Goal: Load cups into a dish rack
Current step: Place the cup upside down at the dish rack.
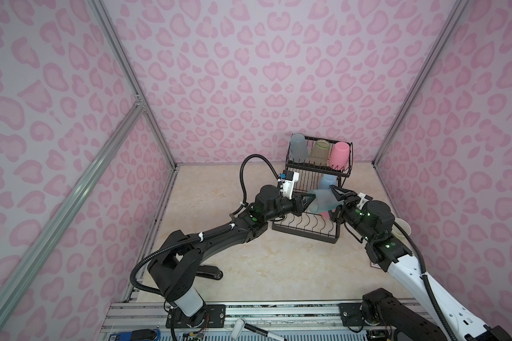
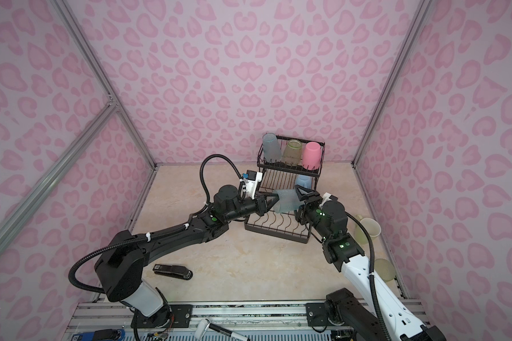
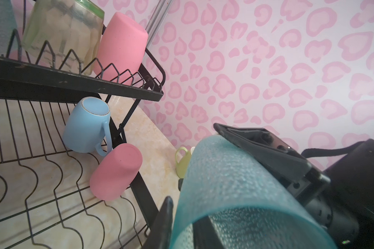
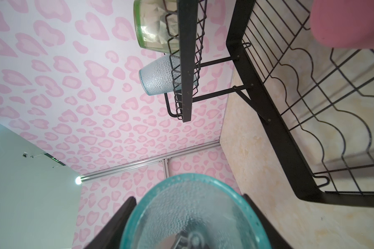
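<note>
Above the lower grid of the dish rack, clear of the wires: one teal tumbler, lying sideways, mouth toward 9 o'clock and base toward 3 o'clock in both top views.

From 9 o'clock: the left pincer, one finger inside the tumbler's mouth and one outside its wall. Whether they pinch the wall cannot be told.

From 3 o'clock: the right pincer, clamped on the teal tumbler near its base, a finger against each side.

Rack position: 12 o'clock end of the marbled surface, near the back wall. Black wire, two tiers.

Contents of the upper basket, listed 9 to 3 o'clock, all mouth-down:
- grey-blue tumbler
- greenish clear tumbler
- pink tumbler

Contents of the lower grid, 3 o'clock edge:
- light blue mug, base up, below the basket
- second pink tumbler, base up, just beside the mug's handle on its 6 o'clock side

Off the rack, on the surface:
- pale yellow-green mug, at 3 o'clock of the rack
- clear green tumbler, at 4 o'clock, nearer the front
- black stapler, at 7 o'clock, well apart from the rack
</note>
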`<state>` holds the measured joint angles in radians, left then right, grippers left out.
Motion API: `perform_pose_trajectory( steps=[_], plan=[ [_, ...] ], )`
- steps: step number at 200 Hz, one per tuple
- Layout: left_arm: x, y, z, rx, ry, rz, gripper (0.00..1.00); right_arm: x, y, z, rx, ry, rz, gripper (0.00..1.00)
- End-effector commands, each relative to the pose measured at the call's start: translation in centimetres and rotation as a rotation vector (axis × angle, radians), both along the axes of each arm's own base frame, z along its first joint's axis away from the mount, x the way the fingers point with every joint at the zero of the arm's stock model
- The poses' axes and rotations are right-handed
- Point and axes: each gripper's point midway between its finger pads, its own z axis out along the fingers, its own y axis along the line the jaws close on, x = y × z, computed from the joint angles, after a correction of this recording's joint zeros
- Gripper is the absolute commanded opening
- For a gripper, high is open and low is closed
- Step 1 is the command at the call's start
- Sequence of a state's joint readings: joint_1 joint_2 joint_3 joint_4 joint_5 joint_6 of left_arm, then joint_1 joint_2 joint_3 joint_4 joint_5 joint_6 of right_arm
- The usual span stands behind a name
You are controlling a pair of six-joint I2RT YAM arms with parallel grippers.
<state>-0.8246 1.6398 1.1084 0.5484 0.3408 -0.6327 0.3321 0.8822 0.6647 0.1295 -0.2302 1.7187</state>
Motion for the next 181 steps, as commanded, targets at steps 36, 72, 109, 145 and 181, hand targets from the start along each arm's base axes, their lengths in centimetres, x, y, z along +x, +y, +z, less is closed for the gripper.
perform_pose_trajectory(
  steps=[36, 72, 109, 145, 181],
  plan=[
    [0.3, 1.1, 0.5, -0.005, -0.015, 0.021, 0.6, -0.3, -2.5, -0.1, -0.201, -0.013, -0.09, 0.6],
    [0.3, 2.1, -0.3, 0.028, -0.011, 0.037, 0.67, -0.7, -4.4, -1.2, -0.444, 0.021, -0.133, 0.58],
    [0.8, 4.2, -1.4, 0.075, 0.001, 0.103, 0.72, -2.0, -6.8, -2.2, -0.722, 0.057, -0.222, 0.59],
    [1.2, 6.2, -2.3, 0.141, 0.006, 0.175, 0.75, -2.7, -7.1, -3.1, -1.003, 0.083, -0.257, 0.59],
    [1.2, 8.1, -3.3, 0.198, 0.02, 0.234, 0.79, -3.2, -6.4, -3.4, -1.267, 0.085, -0.284, 0.6]
  ],
)
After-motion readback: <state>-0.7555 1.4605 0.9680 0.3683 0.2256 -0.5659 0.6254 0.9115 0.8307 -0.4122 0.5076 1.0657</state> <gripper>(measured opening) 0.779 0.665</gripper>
